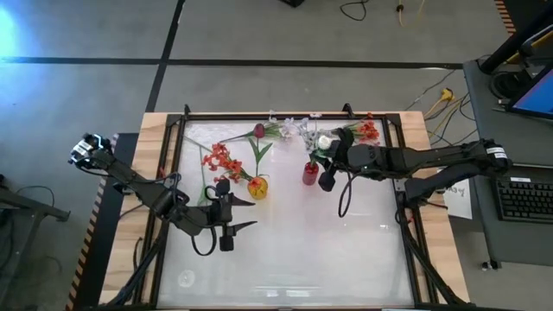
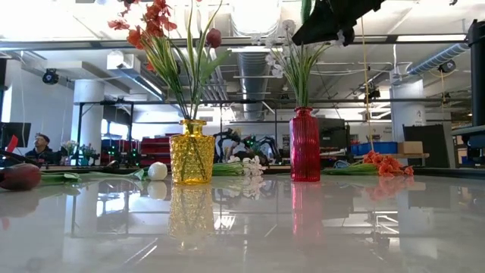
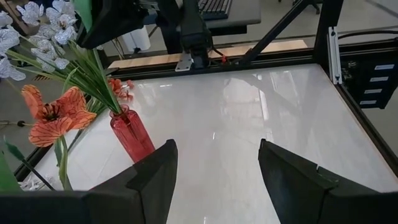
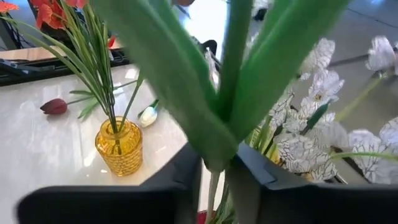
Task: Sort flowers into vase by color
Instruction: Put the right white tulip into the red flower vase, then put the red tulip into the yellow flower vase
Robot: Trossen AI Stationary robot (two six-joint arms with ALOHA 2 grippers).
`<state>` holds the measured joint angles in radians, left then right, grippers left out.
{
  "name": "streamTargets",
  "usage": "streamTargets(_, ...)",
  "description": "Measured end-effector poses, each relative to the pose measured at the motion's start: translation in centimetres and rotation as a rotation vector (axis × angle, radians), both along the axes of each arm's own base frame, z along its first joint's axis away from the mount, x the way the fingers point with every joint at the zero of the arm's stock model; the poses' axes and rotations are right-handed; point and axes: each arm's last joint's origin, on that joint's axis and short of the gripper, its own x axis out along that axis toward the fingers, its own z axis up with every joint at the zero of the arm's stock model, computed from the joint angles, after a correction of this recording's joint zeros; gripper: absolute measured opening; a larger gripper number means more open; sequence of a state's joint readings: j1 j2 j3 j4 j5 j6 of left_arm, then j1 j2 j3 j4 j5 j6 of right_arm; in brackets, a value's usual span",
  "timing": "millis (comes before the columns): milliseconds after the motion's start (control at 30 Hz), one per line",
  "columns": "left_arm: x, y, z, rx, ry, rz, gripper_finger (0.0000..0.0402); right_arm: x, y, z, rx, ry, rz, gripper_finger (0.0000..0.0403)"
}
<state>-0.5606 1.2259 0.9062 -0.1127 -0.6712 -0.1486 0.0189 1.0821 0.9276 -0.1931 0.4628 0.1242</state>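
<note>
1. Nearest the right wrist camera, a green-stemmed flower with broad leaves stands between the right gripper's dark fingers, which are pinched narrowly on its stem; its blossom is cut off above the frame.
2. In the high view that right gripper hangs just above the red ribbed glass vase, which already holds white small-blossom sprays on grassy stems.
3. Well apart from it stands the yellow textured glass vase, carrying red-orange blossoms and a dark red tulip.
4. Loose on the white table lie a dark red tulip head and a white tulip bud near the yellow vase; a red-orange spray lies by the far right corner.
5. White sprays lie along the far edge; how many is hard to make out.
6. The left gripper hovers over bare table in front of the yellow vase, fingers partly open and holding nothing.
7. A person sits far off in the room.
</note>
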Motion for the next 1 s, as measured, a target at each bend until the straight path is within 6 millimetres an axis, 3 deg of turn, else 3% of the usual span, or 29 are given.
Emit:
streamTargets(167, 0.0, 0.0, 0.0, -0.002, 0.000, 0.001, 0.0209, -0.4, 0.0, -0.6, 0.037, 0.053, -0.028, 0.0130)
streamTargets(333, 0.0, 0.0, 0.0, -0.003, -0.001, 0.001, 0.0209, -1.0, 0.0, -0.8, 0.093, 0.076, -0.057, 0.0169)
streamTargets(767, 0.0, 0.0, 0.0, -0.023, 0.000, 0.009, 0.0210, -2.4, 0.1, -2.2, 0.239, 0.213, -0.103, 0.0234)
streamTargets(1000, -0.1, 0.1, -0.2, -0.033, 0.015, 0.017, 0.0210, -3.7, 0.2, -1.3, 0.299, 0.181, -0.094, 0.0238)
